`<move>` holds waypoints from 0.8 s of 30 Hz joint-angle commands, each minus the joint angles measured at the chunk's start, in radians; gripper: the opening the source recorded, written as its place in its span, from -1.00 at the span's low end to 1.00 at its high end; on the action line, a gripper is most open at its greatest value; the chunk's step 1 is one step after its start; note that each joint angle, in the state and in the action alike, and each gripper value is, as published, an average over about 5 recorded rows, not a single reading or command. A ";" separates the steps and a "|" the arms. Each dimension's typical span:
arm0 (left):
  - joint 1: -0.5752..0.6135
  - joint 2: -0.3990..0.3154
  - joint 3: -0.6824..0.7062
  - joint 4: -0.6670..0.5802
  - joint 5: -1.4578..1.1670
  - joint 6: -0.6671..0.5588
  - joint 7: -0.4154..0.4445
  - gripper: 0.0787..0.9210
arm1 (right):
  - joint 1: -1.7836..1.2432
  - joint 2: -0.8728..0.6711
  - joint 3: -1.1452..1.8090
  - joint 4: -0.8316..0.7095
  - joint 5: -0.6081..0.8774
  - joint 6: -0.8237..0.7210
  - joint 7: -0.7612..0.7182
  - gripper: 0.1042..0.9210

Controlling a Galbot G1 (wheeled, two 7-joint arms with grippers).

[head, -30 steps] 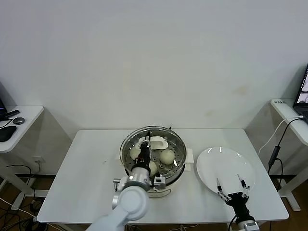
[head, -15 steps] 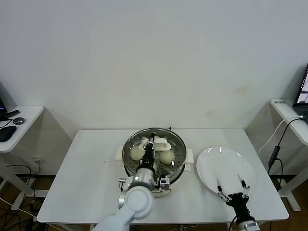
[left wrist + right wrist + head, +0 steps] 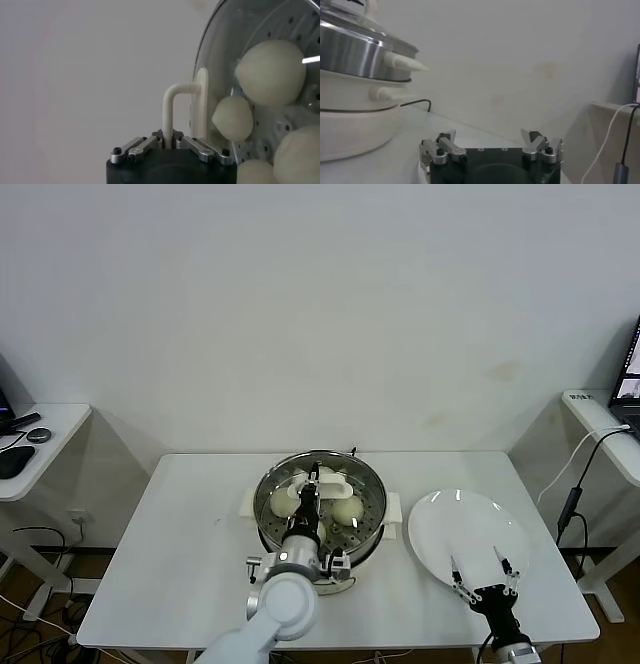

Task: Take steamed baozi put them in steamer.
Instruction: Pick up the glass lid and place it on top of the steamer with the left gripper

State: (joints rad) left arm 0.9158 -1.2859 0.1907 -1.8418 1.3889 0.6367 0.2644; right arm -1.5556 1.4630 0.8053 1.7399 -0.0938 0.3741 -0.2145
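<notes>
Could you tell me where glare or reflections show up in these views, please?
Head view: bright highlights on the plate rim. Left wrist view: the glass lid, held by the left tool, carries a bright streak over the baozi. Right wrist view: the steamer wall shows soft sheen.

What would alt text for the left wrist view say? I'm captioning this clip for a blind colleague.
The left claw is shut on the white handle of a round glass lid, which covers the steamer. Through the glass, four steamed baozi sit on the perforated tray. A plain pale wall fills the rest.
</notes>
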 commanded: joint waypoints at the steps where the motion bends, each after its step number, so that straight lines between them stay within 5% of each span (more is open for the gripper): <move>1: 0.008 -0.006 0.002 0.003 0.001 -0.002 -0.004 -0.79 | -0.001 0.003 0.000 0.001 -0.002 0.000 -0.001 0.76; 11: 0.047 -0.017 -0.018 -0.044 -0.038 -0.009 -0.031 -0.75 | -0.010 0.004 -0.001 0.011 -0.003 0.001 -0.002 0.76; 19: 0.226 0.035 -0.070 -0.299 -0.245 -0.031 -0.153 -0.24 | -0.019 0.002 0.002 0.018 -0.005 0.000 -0.003 0.76; 24: 0.469 0.061 -0.195 -0.505 -0.588 -0.166 -0.293 0.10 | -0.024 0.005 -0.001 0.019 -0.013 -0.001 -0.005 0.76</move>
State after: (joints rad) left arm 1.0559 -1.2642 0.1346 -2.0065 1.2462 0.6071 0.1717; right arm -1.5769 1.4655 0.8070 1.7584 -0.1018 0.3746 -0.2184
